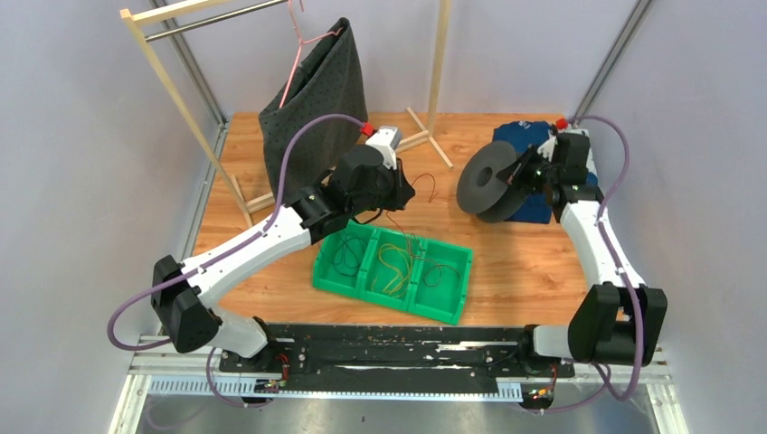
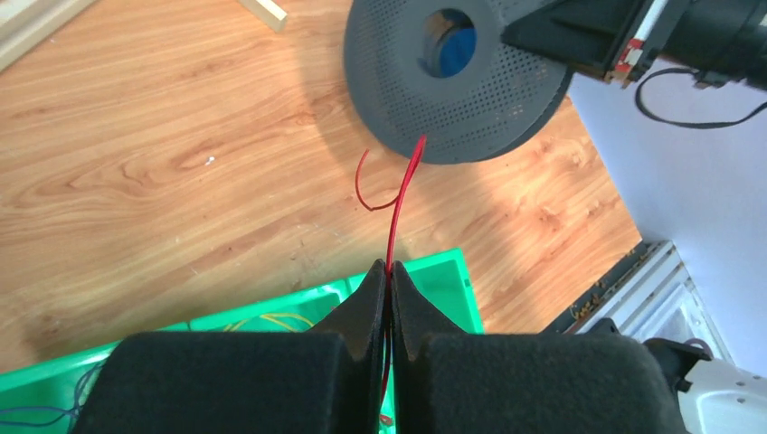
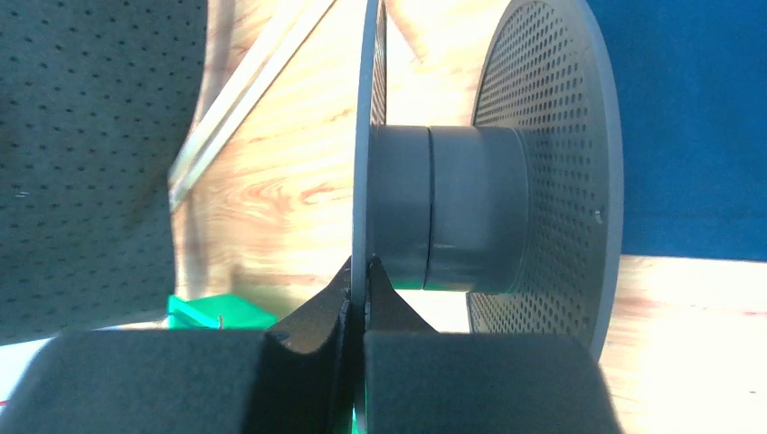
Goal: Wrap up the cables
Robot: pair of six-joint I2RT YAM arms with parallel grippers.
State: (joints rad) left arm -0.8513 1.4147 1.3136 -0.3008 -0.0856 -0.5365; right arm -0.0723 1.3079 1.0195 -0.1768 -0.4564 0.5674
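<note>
My left gripper (image 2: 390, 268) is shut on a thin red cable (image 2: 398, 217), which runs up from the pads to the rim of the grey perforated spool (image 2: 452, 99) and curls there in a small loop. In the top view that left gripper (image 1: 409, 192) hangs behind the green tray (image 1: 463, 280), with the red cable (image 1: 432, 185) to its right. My right gripper (image 3: 359, 265) is shut on the spool's thin left flange (image 3: 360, 181), beside the hub (image 3: 452, 208). The spool (image 1: 488, 181) is held tilted in the air at the back right. A yellow cable (image 1: 393, 262) and a dark cable (image 1: 344, 258) lie in the tray.
A wooden clothes rack (image 1: 181, 99) holds a dark grey cloth (image 1: 317, 99) on a pink hanger at the back left. A blue cloth (image 1: 525, 136) lies behind the spool. The rack's foot (image 1: 430, 136) crosses the back middle. A black rail (image 1: 398, 348) runs along the near edge.
</note>
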